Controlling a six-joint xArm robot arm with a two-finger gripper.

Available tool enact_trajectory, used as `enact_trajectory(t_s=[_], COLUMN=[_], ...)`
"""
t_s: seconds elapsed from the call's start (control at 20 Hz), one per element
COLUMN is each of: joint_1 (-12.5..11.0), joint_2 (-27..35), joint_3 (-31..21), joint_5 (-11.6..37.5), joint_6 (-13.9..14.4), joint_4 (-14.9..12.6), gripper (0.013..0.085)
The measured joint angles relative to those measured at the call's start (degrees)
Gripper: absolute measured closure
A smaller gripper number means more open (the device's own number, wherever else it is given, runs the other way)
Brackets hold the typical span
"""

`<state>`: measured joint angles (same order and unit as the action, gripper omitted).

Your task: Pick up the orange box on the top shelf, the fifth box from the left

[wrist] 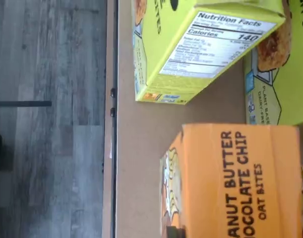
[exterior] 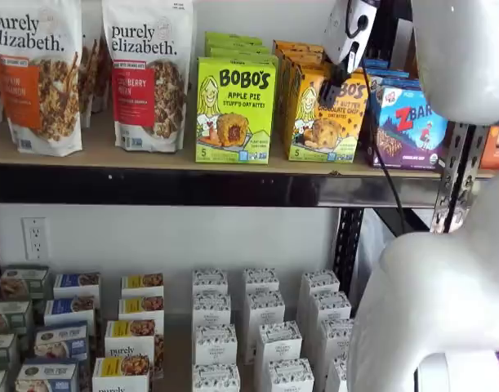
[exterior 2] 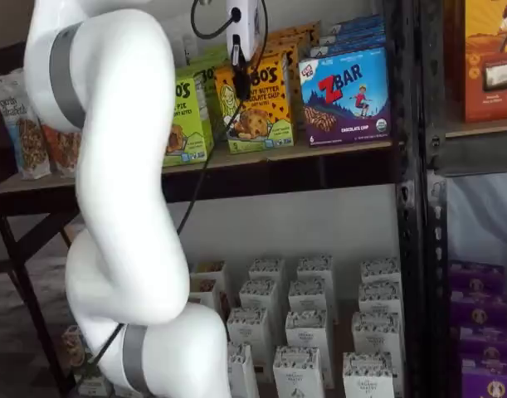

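The orange box [exterior: 325, 118] stands upright on the top shelf [exterior: 151, 153], between a lime-green box and a blue box; it also shows in a shelf view [exterior 2: 260, 104]. In the wrist view its orange top [wrist: 240, 183] reads "PEANUT BUTTER CHOCOLATE CHIP OAT BITES" and rests on the tan board [wrist: 146, 148]. My gripper [exterior: 337, 80] straddles the box's top. In a shelf view its black fingers [exterior 2: 240, 76] cover the box's upper left corner. No gap between the fingers shows, and they hold the orange box.
A lime-green Bobo's Apple Pie box [exterior: 235, 110] stands left of the orange box and a ZBar box [exterior: 408, 126] right of it. Granola bags [exterior: 147, 73] stand further left. Small white boxes [exterior: 257, 327] fill the lower level. Black uprights [exterior 2: 411, 207] flank the shelf.
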<state>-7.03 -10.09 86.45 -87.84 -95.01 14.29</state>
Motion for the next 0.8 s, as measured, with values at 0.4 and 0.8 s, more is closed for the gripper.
enact_trajectory(t_s=[0.4, 0.8], joint_1=[-0.96, -2.04], joint_2=[-1.12, -2.27], joint_3=[0.11, 2.33], joint_5=[-1.62, -7.45], joint_6=[-0.54, -0.25], joint_4=[0.63, 2.82], gripper=[0.061, 0.061])
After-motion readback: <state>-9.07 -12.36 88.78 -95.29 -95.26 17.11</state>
